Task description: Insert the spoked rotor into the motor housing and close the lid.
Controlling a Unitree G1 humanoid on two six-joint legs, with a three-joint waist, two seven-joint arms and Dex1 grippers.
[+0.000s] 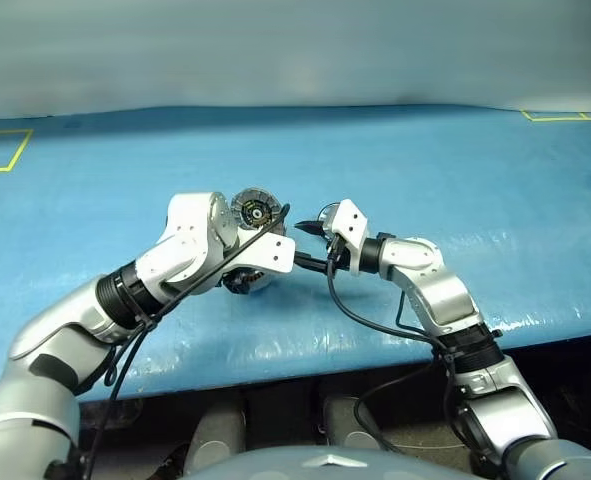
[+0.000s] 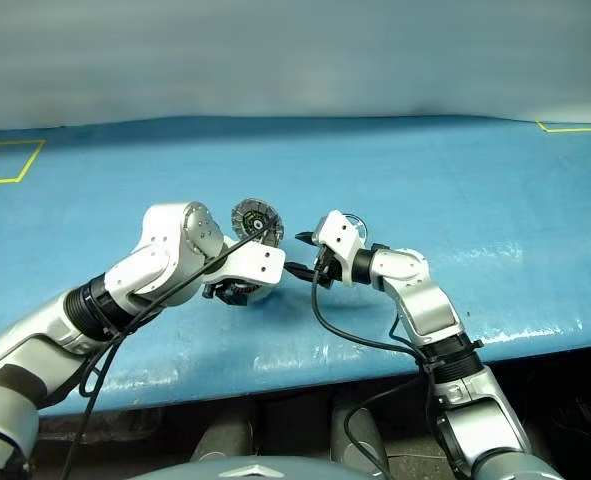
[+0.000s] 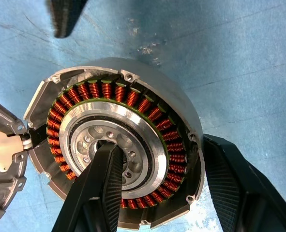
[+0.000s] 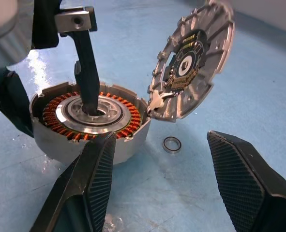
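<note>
The motor housing point(image 3: 133, 92) rests on the blue table, its copper windings ringing a silver centre. My left gripper point(image 3: 159, 145) points down onto it. One finger point(image 3: 101, 179) stands in the centre bore and the other point(image 3: 239, 188) is against the outer rim, so the gripper is shut on the housing wall. The lid point(image 4: 191, 63) stands open and upright on its hinge, its segmented inner face towards my right gripper point(image 4: 159, 140). That gripper hovers open and empty just right of the housing. The spoked rotor point(image 2: 348, 221) shows as a shiny rim behind the right hand, mostly hidden.
A small silver ring point(image 4: 172, 144) lies on the table under the open lid. The blue table point(image 1: 455, 180) stretches wide on all sides, with yellow tape marks point(image 1: 5, 150) at the far corners. Its front edge runs just below both arms.
</note>
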